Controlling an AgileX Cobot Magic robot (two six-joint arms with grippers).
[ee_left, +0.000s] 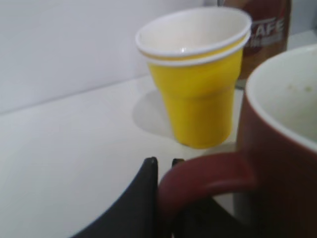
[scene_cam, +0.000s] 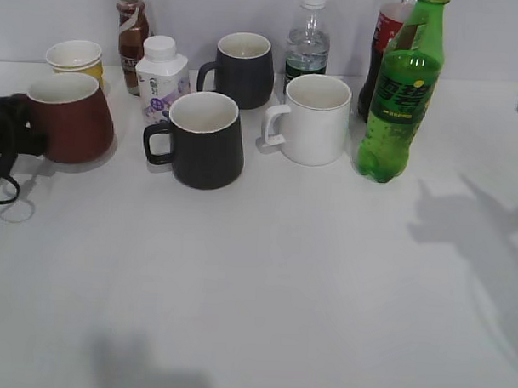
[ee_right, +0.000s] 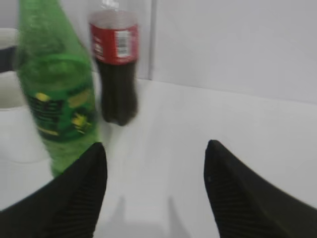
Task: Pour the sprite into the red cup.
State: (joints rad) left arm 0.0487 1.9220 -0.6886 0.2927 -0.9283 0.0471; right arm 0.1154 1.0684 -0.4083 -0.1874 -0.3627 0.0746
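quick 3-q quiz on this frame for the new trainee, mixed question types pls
1. True or false: the left gripper is closed on the handle of the red cup.
2. Which stands right beside the sprite? A) cola bottle B) a teapot C) a blue bowl
3. Fill in: the right gripper is ____, nothing between its fingers.

Key: 1 true; 2 A; 3 open

The left gripper [ee_left: 163, 166] reaches in low from the left edge, jaws closed on the red cup's handle [ee_left: 208, 178]. The right gripper [ee_right: 156, 168] hangs with jaws spread wide.
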